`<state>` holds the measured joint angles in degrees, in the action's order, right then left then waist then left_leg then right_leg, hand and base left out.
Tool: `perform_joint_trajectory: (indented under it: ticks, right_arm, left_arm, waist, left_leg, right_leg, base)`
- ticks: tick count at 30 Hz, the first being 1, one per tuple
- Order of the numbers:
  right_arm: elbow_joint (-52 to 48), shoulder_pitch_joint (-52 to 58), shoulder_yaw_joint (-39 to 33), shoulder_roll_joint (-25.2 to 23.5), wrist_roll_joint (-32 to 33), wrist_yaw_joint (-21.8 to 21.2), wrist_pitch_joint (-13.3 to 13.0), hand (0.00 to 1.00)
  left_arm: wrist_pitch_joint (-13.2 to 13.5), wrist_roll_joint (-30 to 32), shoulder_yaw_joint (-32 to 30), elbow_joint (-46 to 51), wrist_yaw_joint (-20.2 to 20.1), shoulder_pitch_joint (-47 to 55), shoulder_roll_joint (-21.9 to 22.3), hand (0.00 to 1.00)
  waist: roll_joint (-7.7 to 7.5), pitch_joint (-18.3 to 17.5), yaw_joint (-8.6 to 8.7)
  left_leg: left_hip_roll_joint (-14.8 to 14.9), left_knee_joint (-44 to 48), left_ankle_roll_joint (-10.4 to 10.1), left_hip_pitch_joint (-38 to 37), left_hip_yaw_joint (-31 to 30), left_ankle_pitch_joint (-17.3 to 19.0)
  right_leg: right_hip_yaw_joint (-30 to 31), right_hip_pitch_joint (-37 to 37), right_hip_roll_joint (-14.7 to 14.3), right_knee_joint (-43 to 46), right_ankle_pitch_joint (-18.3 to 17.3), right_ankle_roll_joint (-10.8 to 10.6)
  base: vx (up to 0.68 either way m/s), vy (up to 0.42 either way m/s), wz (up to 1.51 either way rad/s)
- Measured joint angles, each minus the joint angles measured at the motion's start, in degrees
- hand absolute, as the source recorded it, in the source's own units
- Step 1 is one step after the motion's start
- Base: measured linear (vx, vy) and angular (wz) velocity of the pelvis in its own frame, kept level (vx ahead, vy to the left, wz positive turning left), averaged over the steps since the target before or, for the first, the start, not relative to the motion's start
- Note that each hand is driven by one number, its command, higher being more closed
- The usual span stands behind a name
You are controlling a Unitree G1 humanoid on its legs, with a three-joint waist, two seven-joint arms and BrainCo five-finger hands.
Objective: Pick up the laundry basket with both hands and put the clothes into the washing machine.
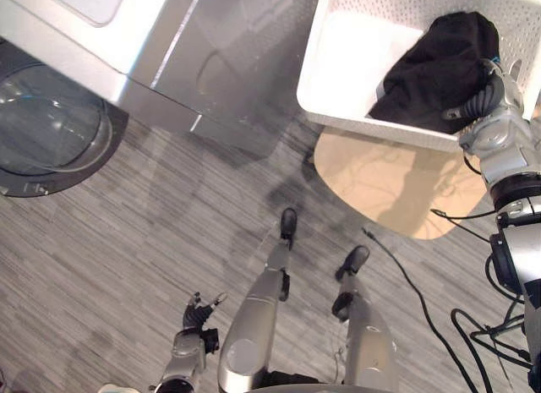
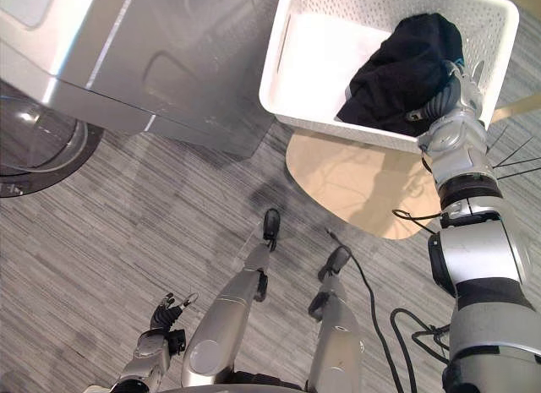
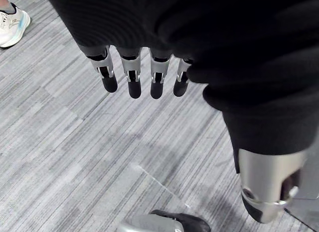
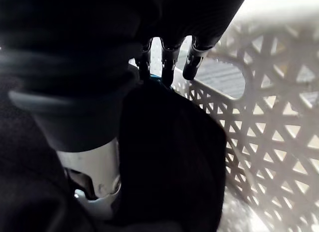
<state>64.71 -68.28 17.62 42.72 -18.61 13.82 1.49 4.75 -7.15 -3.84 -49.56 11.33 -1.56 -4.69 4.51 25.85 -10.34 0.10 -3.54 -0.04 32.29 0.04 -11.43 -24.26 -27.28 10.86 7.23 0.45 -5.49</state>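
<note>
The grey washing machine (image 1: 220, 63) takes the upper left, with its round glass door (image 1: 51, 131) at the left edge. At the upper right the white laundry basket (image 1: 342, 63) sits on a light round bench (image 1: 380, 186) and holds black clothes (image 1: 435, 63). The right robot hand (image 1: 497, 97) lies against them, fingers straight, not grasping. The left robot hand (image 1: 196, 313), lower left, hangs relaxed. The left wrist view adds a person's white shoe (image 3: 12, 25).
</note>
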Motion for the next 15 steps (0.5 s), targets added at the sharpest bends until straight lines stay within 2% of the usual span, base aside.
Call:
perform_joint_trajectory:
  ticks: [2,3,6,10,15]
  right_arm:
    - [-3.48,-0.01,2.81,2.15,-0.05,-1.16,-0.69,0.0]
    - [-6.02,-0.24,4.51,3.93,-0.07,-1.81,-1.26,1.0]
    - [-8.82,-1.54,8.0,6.19,-0.08,-2.47,-1.4,1.0]
    - [-11.96,-0.89,9.45,6.4,0.26,-2.46,-1.15,1.0]
    - [-16.15,4.38,8.9,4.83,3.97,-1.37,-1.05,1.0]
  left_arm:
    - [0.2,-0.02,0.04,0.68,-0.11,-1.45,0.09,0.0]
    - [0.26,-0.03,0.04,0.94,-0.13,-2.85,0.06,0.0]
    - [0.75,-0.05,-0.05,3.53,-0.2,-4.78,0.74,0.0]
    - [0.82,-0.1,-0.09,6.26,-0.81,-4.72,2.5,0.0]
    - [0.7,-1.02,-0.09,6.58,-1.3,-4.43,3.58,0.0]
  waist:
    - [-0.08,-0.04,0.19]
    - [-0.09,-0.05,0.24]
    - [-0.16,-0.08,0.23]
    - [-0.28,-0.3,0.15]
    - [-0.7,-3.34,0.22]
  left_leg:
    - [0.24,-0.57,-0.3,1.99,-0.4,-0.09]
    - [0.44,-0.58,-0.7,3.6,-0.56,0.04]
    - [0.86,-0.57,-1.57,6.11,-0.65,-0.54]
    - [1.2,-0.53,-1.88,6.59,-0.08,-0.76]
    - [1.81,-0.45,-2.77,6.89,-0.25,-2.04]
  right_leg:
    - [0.32,-3.56,0.4,3.26,-1.35,0.1]
    - [0.4,-5.86,0.76,5.05,-1.82,0.43]
    - [0.38,-9.69,1.26,8.37,-2.48,1.05]
    - [0.46,-11.67,1.91,12.0,-4.18,1.58]
    - [-0.74,-12.49,2.21,15.19,-6.58,2.5]
  base:
    - [-0.08,0.006,-0.04]
    - [-0.1,0.015,-0.01]
    - [-0.08,0.006,0.0]
    - [-0.03,-0.013,0.03]
    - [0.05,-0.013,0.13]
